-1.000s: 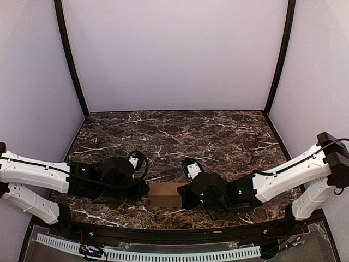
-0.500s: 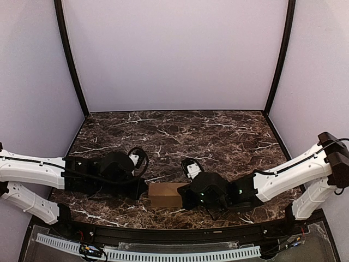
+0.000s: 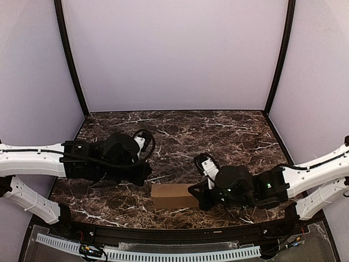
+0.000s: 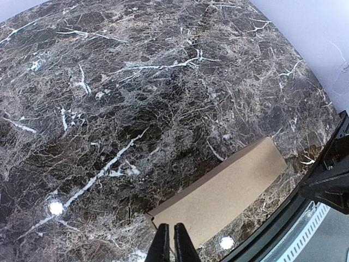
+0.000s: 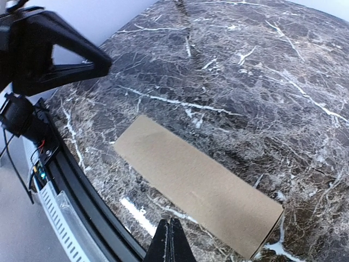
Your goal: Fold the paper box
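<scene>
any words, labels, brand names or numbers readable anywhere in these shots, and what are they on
No text can be read in any view.
paper box: plain tan cardboard, no print.
marble tabletop: only white veins, no marks.
small circuit board at the near edge: any marking is too small to read.

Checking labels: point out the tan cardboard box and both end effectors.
tan oblong cardboard box [image 3: 173, 195], top external view, top face.
left end effector [image 4: 169, 228], left wrist view, between fingertips.
right end effector [image 5: 170, 224], right wrist view, between fingertips.
</scene>
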Robot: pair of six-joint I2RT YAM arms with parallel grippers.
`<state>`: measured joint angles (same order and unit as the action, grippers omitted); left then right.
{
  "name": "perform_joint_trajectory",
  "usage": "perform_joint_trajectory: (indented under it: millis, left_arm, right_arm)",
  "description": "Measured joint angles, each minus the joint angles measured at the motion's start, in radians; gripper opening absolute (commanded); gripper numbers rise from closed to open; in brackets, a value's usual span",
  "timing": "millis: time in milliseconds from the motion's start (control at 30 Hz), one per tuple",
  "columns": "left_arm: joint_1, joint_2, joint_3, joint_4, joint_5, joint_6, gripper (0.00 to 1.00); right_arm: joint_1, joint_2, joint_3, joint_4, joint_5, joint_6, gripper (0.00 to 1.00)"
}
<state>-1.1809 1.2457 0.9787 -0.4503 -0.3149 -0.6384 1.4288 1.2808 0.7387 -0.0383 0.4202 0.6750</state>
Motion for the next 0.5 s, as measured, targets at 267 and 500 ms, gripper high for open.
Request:
perform_joint_trajectory:
  millis: [267,500]
  left_arm:
    - [0.051,0.190,0.086,0.016,0.070,0.079,0.02]
    - [0.071,0.410,0.262,0.031,0.163,0.153,0.01]
  right_arm:
    - [0.068,0.047,-0.071,-0.001,-0.118,-0.028,0.00]
    - [0.078,0.175,-0.098,0.018,-0.129,0.047,0.00]
